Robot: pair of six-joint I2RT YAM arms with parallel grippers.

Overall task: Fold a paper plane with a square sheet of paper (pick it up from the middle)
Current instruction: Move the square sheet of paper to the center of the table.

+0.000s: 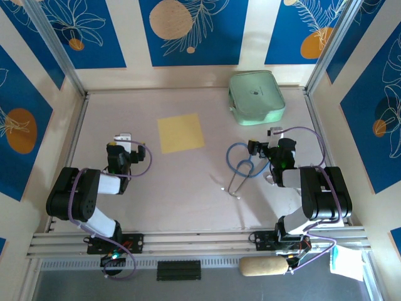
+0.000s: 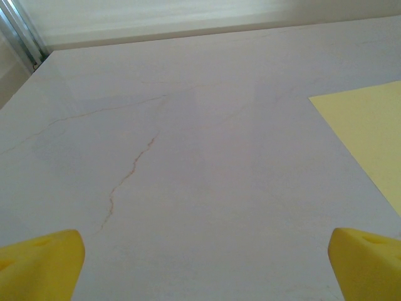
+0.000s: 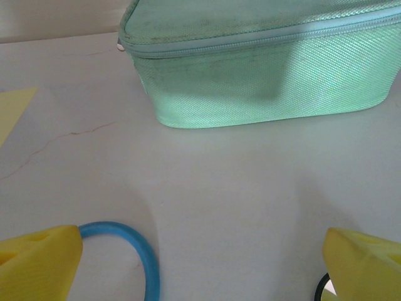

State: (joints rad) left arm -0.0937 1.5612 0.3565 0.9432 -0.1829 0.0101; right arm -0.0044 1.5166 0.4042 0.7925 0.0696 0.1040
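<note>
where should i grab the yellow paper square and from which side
Its middle, from straight above. The square sheet of paper lies flat on the table with no lifted edge to get under, so a downward pinch that bunches the centre probably works best. The open left hand is nearer.

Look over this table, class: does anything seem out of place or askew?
A blue stethoscope lies looped loose beside the right arm, unrelated to paper folding. The yellow paper sits flat but slightly turned against the table edges.

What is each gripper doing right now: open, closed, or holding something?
Left gripper: open, holding nothing.
Right gripper: open, holding nothing.
</note>
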